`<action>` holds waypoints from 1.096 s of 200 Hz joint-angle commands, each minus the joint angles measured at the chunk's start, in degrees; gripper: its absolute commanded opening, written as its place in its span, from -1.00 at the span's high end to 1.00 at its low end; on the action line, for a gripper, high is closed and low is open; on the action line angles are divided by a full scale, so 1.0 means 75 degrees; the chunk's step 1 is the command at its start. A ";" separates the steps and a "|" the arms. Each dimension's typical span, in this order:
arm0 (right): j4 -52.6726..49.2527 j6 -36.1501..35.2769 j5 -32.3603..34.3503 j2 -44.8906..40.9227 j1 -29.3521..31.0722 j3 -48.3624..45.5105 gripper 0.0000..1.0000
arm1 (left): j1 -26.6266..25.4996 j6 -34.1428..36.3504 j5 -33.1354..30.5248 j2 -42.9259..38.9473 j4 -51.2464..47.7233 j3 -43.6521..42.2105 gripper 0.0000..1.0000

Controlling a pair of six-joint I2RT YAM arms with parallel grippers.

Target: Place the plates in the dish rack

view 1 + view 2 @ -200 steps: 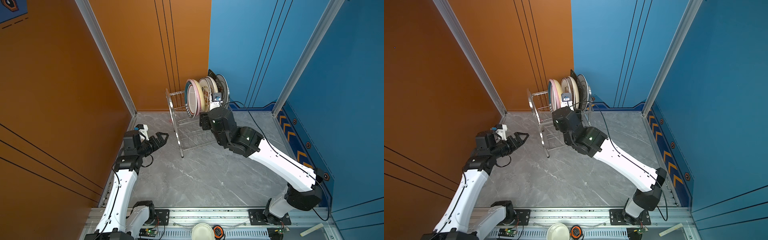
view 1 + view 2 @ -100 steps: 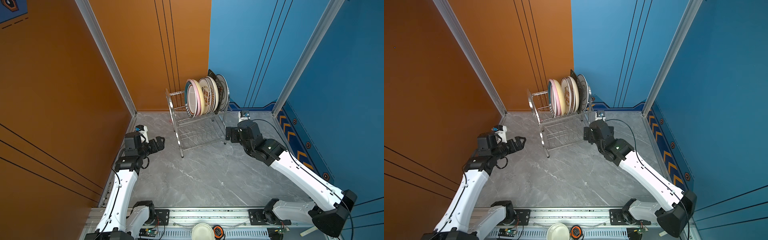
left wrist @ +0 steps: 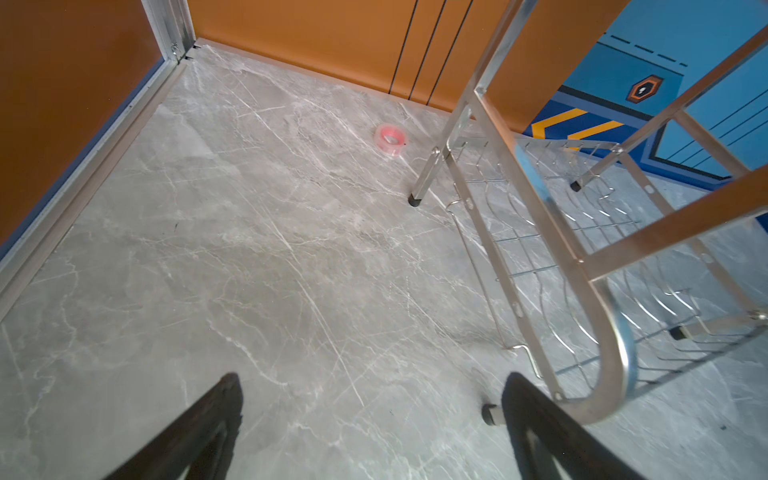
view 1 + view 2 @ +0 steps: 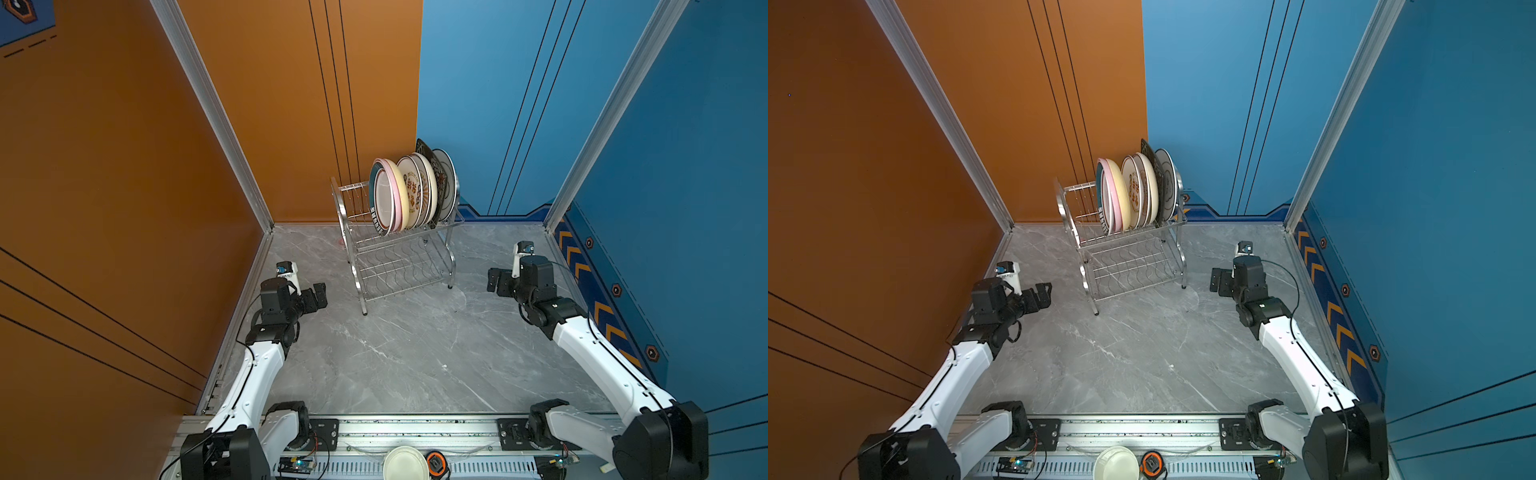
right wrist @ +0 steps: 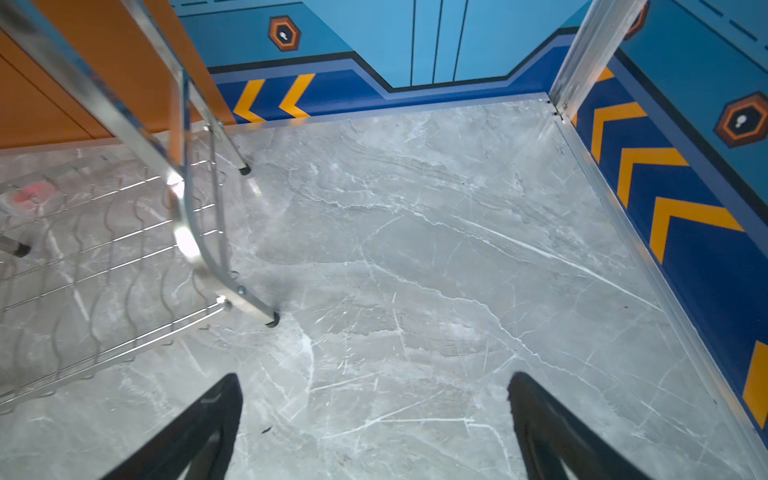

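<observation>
The plates (image 4: 409, 189) stand upright in the top tier of the dish rack (image 4: 399, 266); I have my left gripper (image 4: 316, 295) and right gripper (image 4: 498, 282) either side, jaws spread, empty

Left gripper (image 4: 318, 292) jaws spread wide, empty, right gripper (image 4: 495, 281) likewise, arms low

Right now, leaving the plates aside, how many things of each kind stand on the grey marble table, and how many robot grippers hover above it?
Two-tier shiny steel wire dish rack: 1
Pink translucent roll of tape: 1
Black parallel grippers, both open (left gripper, right gripper): 2
Total: 4
</observation>
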 commanded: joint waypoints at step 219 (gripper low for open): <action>0.8665 -0.1157 -0.0997 0.3001 -0.1307 -0.3585 -1.00 | -0.0627 0.1182 -0.1777 0.4066 0.8301 -0.2219 -0.96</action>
